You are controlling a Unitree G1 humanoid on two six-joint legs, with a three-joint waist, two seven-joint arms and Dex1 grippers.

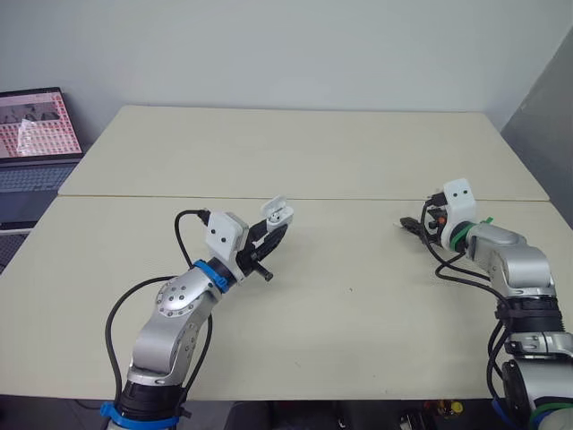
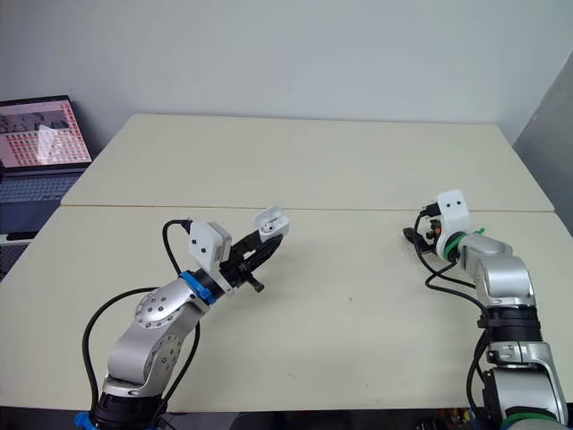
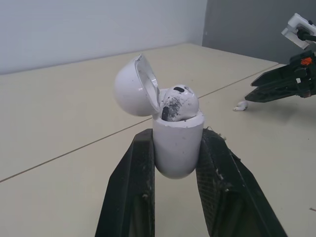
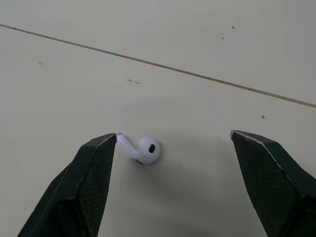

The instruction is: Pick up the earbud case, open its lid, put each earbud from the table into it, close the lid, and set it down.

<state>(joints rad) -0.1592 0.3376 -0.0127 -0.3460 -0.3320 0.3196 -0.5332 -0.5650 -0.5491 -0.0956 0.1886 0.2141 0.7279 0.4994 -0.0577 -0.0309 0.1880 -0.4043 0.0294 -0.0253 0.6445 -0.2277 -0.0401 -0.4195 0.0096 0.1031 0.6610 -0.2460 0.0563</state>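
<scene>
Table (image 1: 358,152): left fingers (image 3: 126,197) grip open case (image 3: 177,143); right fingers (image 4: 84,187) straddle earbud (image 4: 143,150).

Eye views: the laptop (image 1: 36,134) is cut off by the left edge, and the case (image 1: 278,212) is too small to tell its contents. Left wrist view: fingers (image 3: 131,192) of the left gripper (image 3: 176,131) cover the case's flanks; the seated earbud (image 3: 180,101) has its stem sunk out of sight. Right wrist view: the right gripper (image 4: 174,133) runs off the bottom edge; whether the loose earbud (image 4: 143,150) touches a finger cannot be told.
</scene>
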